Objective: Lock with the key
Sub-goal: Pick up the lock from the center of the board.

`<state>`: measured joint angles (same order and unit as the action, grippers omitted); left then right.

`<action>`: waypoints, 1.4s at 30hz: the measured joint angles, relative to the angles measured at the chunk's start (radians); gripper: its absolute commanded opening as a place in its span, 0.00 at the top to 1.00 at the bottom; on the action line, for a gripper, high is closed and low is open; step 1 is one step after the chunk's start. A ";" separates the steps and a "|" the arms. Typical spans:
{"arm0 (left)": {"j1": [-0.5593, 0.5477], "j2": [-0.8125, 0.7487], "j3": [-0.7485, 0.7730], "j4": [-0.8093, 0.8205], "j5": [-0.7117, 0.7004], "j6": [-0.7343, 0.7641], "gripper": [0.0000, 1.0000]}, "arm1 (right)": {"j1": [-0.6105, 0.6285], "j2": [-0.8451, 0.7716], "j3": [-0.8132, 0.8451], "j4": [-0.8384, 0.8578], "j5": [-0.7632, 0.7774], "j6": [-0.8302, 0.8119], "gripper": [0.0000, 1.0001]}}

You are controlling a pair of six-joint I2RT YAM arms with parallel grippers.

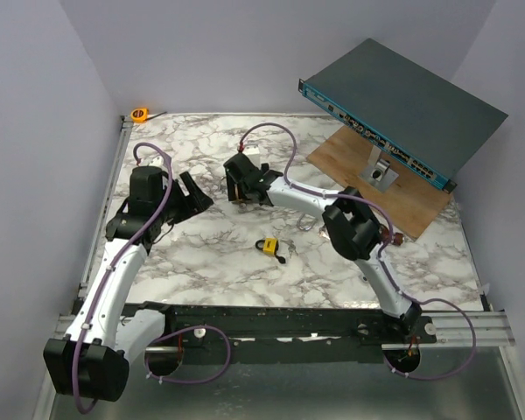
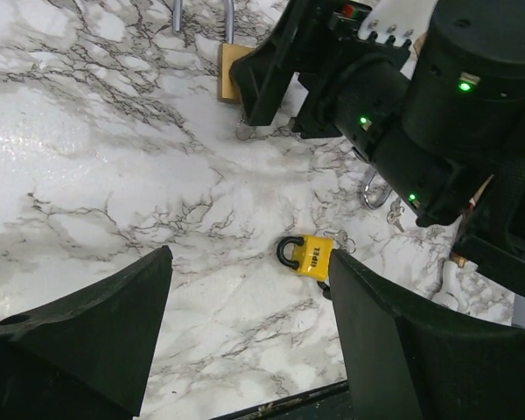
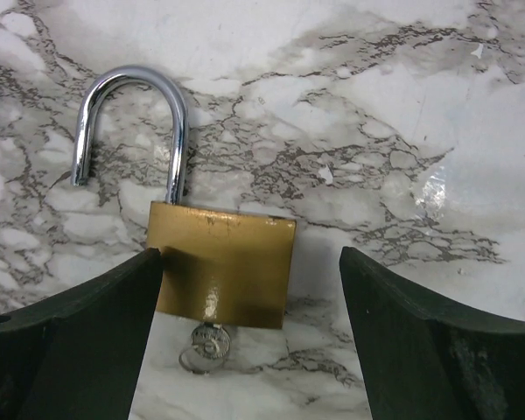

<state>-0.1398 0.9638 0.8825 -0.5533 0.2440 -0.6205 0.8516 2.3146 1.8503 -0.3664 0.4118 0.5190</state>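
A brass padlock [image 3: 223,271] lies flat on the marble table [image 3: 402,131] with its steel shackle [image 3: 136,114] swung open. A key [image 3: 206,343] sticks in its underside. My right gripper [image 3: 252,262] is open and low over the lock, which lies between the jaws: the left finger [image 3: 87,324] is at the body's left edge, and the right finger [image 3: 437,332] stands well apart from it. In the top view this gripper [image 1: 242,181] covers the lock. My left gripper [image 2: 249,262] is open and empty, hanging above bare marble left of it; the brass padlock [image 2: 230,74] shows at that view's top.
A shut yellow padlock [image 1: 269,247] with keys beside it lies mid-table, and shows as the yellow padlock [image 2: 311,255] in the left wrist view. A loose key ring [image 2: 374,191] rests near the right arm. A blue-grey rack unit [image 1: 402,96] leans on a wooden board [image 1: 420,206] at back right. An orange tape measure [image 1: 140,114] sits far left.
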 measured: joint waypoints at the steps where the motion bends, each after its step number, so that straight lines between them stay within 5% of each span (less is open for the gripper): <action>1: 0.003 0.000 0.000 -0.002 0.004 0.003 0.29 | 0.001 0.028 0.033 -0.015 0.014 0.000 0.15; 11: 0.027 0.006 0.000 -0.014 0.027 0.013 0.28 | 0.007 0.210 0.351 -0.127 0.080 -0.041 0.16; 24: 0.036 0.080 0.000 0.032 0.058 -0.025 0.29 | 0.021 0.163 0.226 -0.129 0.110 0.006 0.18; 28: 0.036 0.140 0.000 0.061 0.055 -0.069 0.30 | 0.032 0.145 0.187 -0.100 0.110 0.006 0.29; 33: 0.036 0.222 0.000 0.098 0.026 -0.128 0.33 | 0.049 0.108 0.114 -0.063 0.107 -0.005 0.65; 37: 0.036 0.286 0.001 0.126 0.008 -0.166 0.37 | 0.049 0.051 0.016 -0.015 0.085 -0.024 0.76; 42: 0.038 0.386 0.026 0.145 0.006 -0.186 0.39 | 0.048 -0.048 -0.145 0.043 0.037 -0.053 0.77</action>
<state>-0.1020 1.3495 0.9081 -0.4080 0.2501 -0.8066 0.8997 2.2662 1.7050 -0.3229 0.4484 0.4660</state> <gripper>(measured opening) 0.620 0.635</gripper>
